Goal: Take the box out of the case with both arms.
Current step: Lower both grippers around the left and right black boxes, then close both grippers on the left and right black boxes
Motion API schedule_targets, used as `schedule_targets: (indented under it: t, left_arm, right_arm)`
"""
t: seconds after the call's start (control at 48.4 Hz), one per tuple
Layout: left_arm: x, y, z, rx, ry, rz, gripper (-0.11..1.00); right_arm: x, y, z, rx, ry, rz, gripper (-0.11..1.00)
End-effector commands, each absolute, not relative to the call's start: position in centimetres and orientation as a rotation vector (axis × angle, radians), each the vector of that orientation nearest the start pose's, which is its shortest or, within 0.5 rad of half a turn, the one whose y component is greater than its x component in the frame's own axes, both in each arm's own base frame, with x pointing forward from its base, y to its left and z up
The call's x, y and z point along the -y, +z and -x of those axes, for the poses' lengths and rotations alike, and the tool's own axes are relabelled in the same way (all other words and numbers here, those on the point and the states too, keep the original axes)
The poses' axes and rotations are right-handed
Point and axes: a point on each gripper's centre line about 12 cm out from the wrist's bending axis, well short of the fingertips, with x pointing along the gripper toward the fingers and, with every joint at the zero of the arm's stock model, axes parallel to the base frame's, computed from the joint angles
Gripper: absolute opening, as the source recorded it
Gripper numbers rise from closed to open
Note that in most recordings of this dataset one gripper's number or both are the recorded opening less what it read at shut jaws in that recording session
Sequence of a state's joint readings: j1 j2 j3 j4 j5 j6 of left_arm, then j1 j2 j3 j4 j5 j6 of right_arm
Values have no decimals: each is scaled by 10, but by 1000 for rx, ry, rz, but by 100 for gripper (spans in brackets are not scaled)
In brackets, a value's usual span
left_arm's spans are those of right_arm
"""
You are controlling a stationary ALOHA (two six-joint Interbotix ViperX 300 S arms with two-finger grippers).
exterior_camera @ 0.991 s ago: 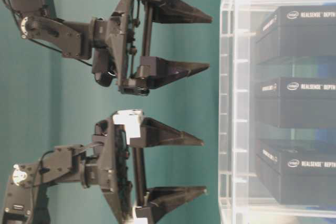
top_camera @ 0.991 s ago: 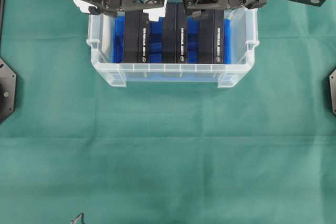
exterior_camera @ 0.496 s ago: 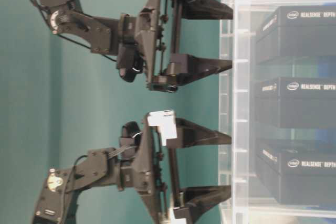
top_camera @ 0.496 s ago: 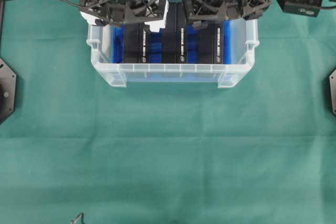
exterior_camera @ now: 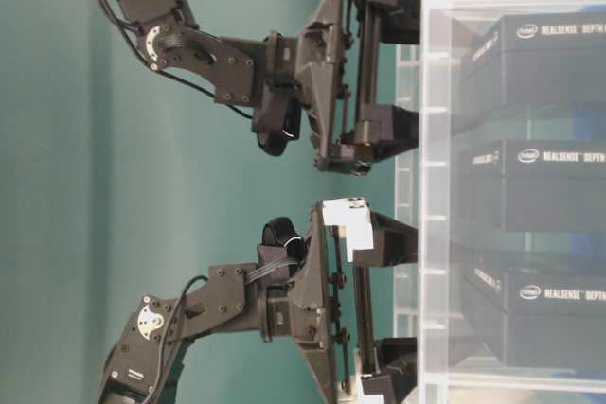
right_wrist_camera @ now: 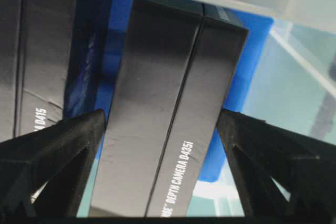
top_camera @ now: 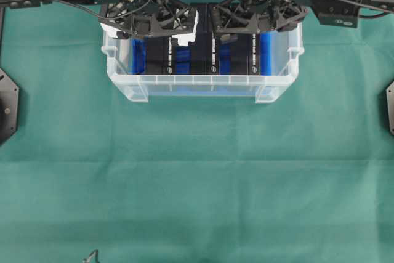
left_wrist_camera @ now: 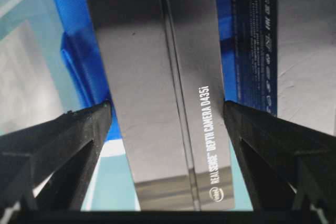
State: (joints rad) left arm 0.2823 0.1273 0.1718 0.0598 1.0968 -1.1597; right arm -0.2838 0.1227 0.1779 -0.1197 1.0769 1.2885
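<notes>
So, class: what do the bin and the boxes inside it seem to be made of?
The bin: clear, fairly glossy plastic, since its blue lining and contents show through its walls. The boxes: probably printed cardboard, matte black with a soft sheen, a lid seam and white lettering.

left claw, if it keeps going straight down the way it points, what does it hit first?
Probably nothing on top: the left claw stands open with the left black box between its fingers, which look set to pass down either side. The blue lining of the case below seems next, though depth is unclear.
</notes>
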Motion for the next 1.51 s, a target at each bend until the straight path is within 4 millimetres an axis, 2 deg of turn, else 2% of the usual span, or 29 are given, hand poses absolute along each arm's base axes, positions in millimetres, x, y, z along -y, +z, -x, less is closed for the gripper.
schedule_targets:
  t: [0.0, 0.289, 0.785, 0.909, 0.991, 1.053, 1.115, 1.239, 1.487]
  left_arm:
    - [-121, 218, -387, -1057, 1033, 1090, 92]
    - [-122, 208, -382, -1064, 1055, 1103, 92]
    - [-121, 208, -381, -1085, 1053, 1096, 91]
    - [-119, 209, -376, -1127, 1073, 1087, 90]
    - [-118, 210, -373, -1142, 1082, 1085, 86]
    - [-117, 211, -373, -1137, 1078, 1079, 76]
    - [-115, 214, -375, -1112, 1061, 1077, 63]
    - [-115, 217, -380, -1053, 1026, 1088, 63]
    - [-115, 217, -380, -1050, 1028, 1094, 63]
  right_arm:
    - [124, 213, -384, -1006, -1132, -1125, 96]
    - [124, 204, -383, -1018, -1137, -1123, 96]
    - [124, 206, -383, -1022, -1141, -1124, 96]
    - [125, 206, -382, -1022, -1146, -1127, 92]
    - [125, 206, -382, -1018, -1159, -1132, 77]
    - [126, 206, -382, -1007, -1171, -1145, 66]
    - [126, 207, -382, -996, -1177, -1148, 66]
    - [126, 208, -381, -994, -1181, -1147, 66]
    - [126, 210, -380, -993, -1180, -1148, 66]
